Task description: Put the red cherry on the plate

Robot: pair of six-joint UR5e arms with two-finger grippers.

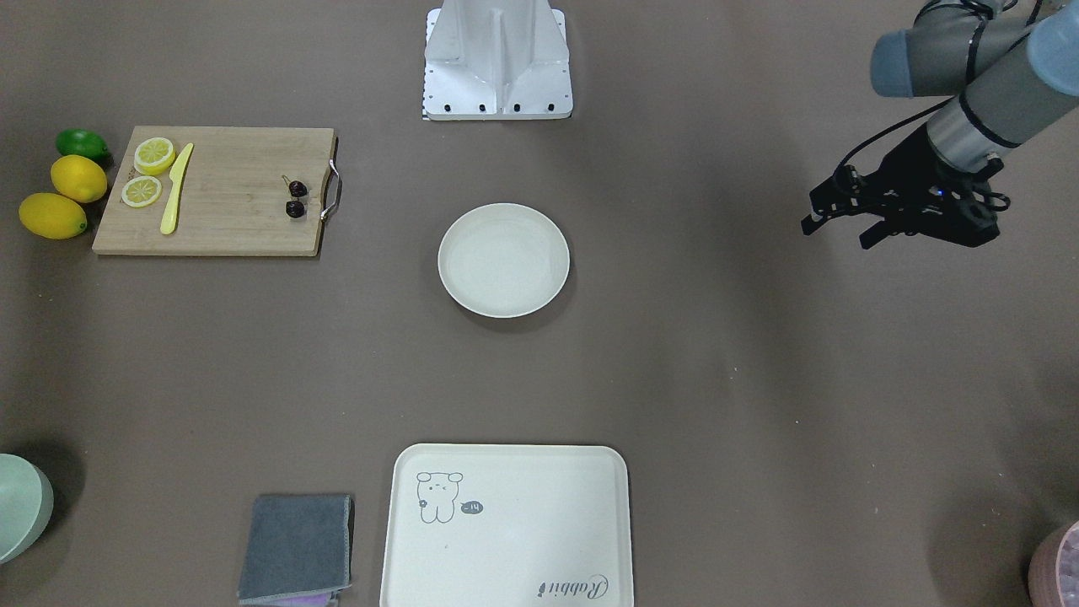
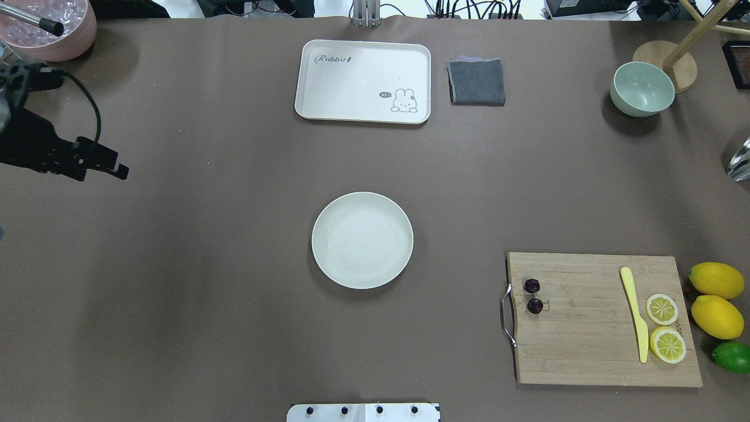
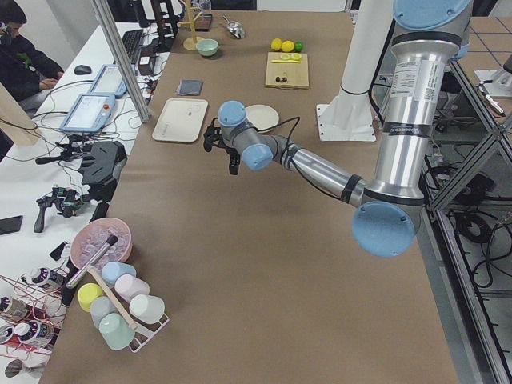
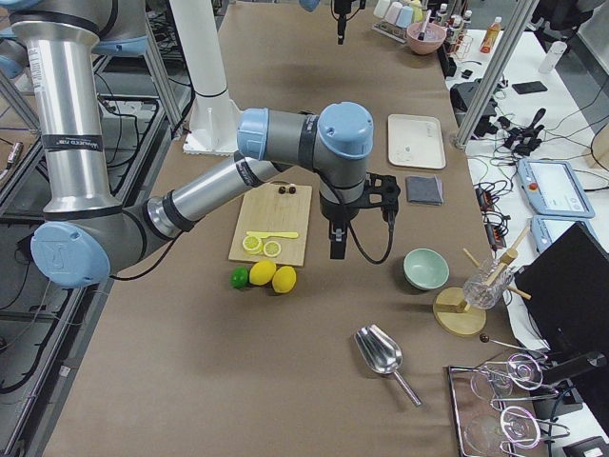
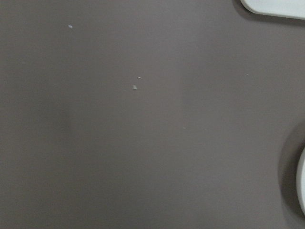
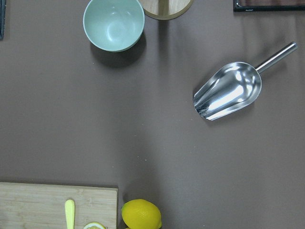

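The red cherry [image 1: 295,199] [image 2: 534,296], a pair of dark maroon fruits on thin stems, lies on the wooden cutting board [image 1: 228,211] near its metal handle. The plate [image 1: 472,287] [image 2: 337,264], round and cream-white, sits bare at the table's middle. Far off at the table's other side, my left gripper [image 1: 837,236] [image 2: 114,164] hovers open with nothing between its fingers. My right gripper [image 4: 336,249] shows only in the exterior right view, hanging above the table between the board and the green bowl; it is open.
On the board lie a yellow knife [image 2: 635,313] and two lemon slices [image 2: 662,309]; two lemons [image 2: 716,280] and a lime [image 2: 732,356] sit beside it. Across the table are a cream tray [image 2: 351,88], a grey cloth [image 2: 477,82], a green bowl [image 2: 642,89] and a metal scoop [image 6: 228,90].
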